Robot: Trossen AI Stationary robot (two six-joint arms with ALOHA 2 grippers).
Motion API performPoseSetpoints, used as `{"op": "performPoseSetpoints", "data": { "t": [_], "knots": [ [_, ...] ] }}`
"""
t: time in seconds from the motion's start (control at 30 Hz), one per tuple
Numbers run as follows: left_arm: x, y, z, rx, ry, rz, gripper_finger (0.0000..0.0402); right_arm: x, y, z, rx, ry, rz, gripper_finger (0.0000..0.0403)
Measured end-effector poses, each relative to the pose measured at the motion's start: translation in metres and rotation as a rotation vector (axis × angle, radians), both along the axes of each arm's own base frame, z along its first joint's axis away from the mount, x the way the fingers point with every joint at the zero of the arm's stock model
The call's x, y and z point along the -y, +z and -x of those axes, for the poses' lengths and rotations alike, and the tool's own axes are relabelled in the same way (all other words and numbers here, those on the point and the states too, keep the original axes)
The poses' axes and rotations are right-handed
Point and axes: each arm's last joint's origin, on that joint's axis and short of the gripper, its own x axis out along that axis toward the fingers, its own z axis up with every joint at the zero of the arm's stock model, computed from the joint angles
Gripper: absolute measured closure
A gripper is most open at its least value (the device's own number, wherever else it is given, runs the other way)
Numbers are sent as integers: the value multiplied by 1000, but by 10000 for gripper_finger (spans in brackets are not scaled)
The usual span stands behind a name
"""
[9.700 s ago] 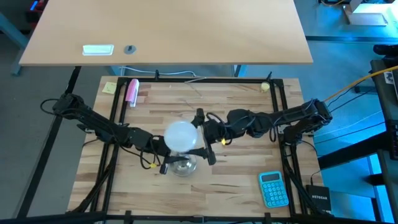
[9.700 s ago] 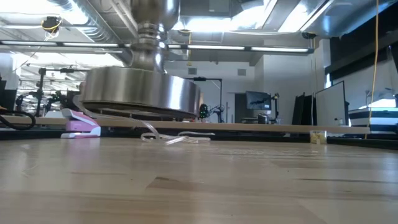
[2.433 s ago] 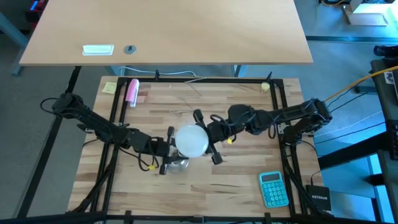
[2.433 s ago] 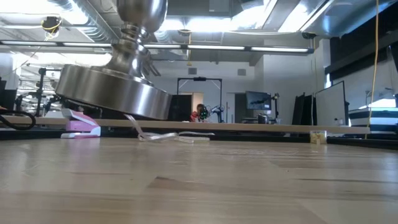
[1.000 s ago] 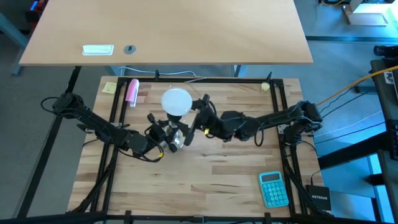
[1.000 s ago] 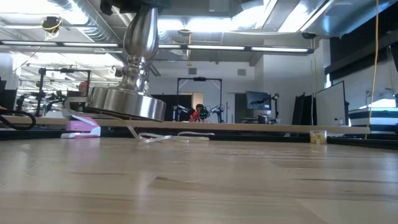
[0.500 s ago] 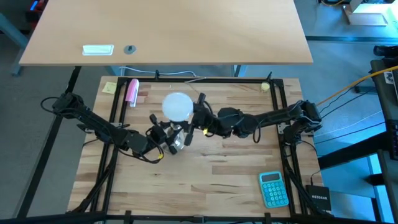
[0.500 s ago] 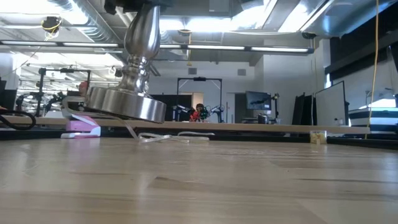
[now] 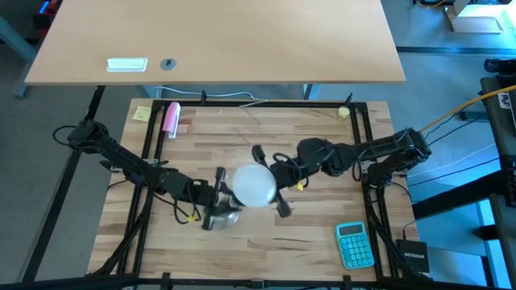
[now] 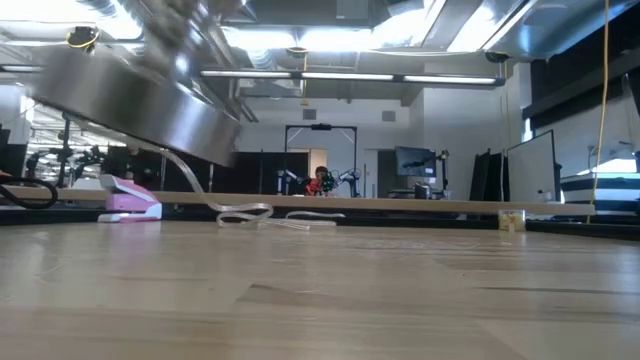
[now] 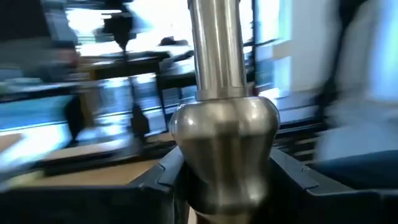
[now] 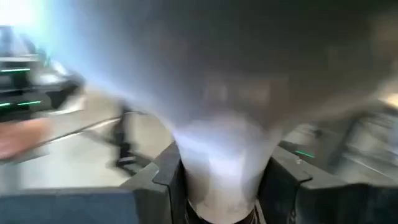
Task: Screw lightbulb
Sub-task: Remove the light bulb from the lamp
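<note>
Lightbulb (image 9: 255,185) sits at centre of the high view — globe toward the camera, long axis roughly vertical, base hidden beneath. Right gripper (image 9: 270,183) clamps its neck. Lamp stand (image 9: 223,213), lower left of it, tilted off the table (image 9: 314,234) — left gripper (image 9: 214,199) clamped on its stem.
</note>
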Motion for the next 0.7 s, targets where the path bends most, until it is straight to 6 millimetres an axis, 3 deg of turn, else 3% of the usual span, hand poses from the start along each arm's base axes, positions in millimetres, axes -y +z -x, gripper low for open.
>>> {"op": "performPoseSetpoints", "data": {
  "t": [0.13,0.4,0.7],
  "knots": [
    [-5,2,-3,3,-194,77,272,-2,2,3,16,182,40,261],
    [-9,1,-5,-12,-186,95,272,0,2,0,-3,-29,5,253],
    [-13,-1,-6,-14,-33,88,272,9,4,5,-52,-301,4,43]
  ]
}}
